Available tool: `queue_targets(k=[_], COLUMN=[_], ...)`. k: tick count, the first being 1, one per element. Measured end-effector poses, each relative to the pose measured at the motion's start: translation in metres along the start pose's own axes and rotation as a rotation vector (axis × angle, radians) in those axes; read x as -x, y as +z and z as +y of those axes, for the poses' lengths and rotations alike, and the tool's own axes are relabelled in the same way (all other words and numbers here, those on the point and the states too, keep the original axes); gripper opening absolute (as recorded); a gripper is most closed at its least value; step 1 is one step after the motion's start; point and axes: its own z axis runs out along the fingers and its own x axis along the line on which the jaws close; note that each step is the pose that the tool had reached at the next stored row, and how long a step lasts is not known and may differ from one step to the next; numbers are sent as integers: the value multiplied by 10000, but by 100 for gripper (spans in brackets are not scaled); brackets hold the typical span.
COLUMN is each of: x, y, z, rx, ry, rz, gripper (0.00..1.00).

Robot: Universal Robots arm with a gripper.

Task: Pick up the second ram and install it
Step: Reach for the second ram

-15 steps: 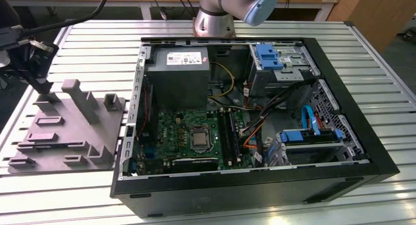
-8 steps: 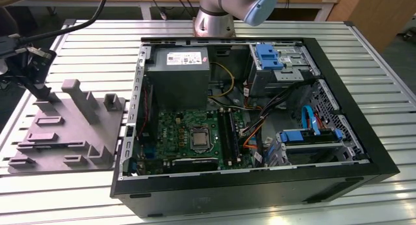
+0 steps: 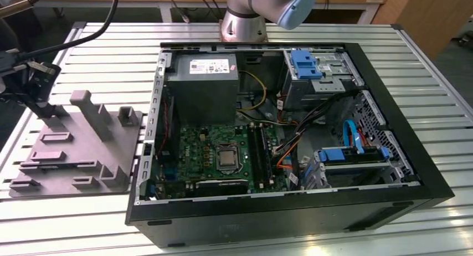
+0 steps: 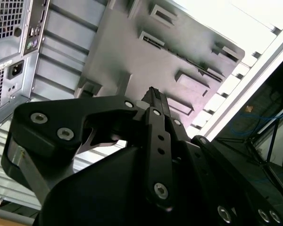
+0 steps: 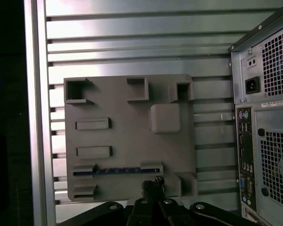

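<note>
Gripper (image 5: 153, 183) clenched shut, empty, over gray fixture's (image 5: 127, 141) edge. Second ram (image 5: 118, 171) stands edge-up in a fixture slot nearby, likely for an easy pinch.

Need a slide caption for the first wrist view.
Gripper above the grey fixture tray, close to the second ram lying in its slot, PC case rear alongside.

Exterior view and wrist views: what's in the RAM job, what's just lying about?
Job: second ram in grey fixture; pincer close by; memory slots.
Lying about: power supply; blue drive caddy; processor socket.
</note>
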Motion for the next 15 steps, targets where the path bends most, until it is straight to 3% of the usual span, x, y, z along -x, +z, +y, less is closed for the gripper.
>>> queue_targets(k=[15], x=[-132], y=[160], z=[-88], rx=[-14], ry=[-1], rz=[-1], gripper=[10])
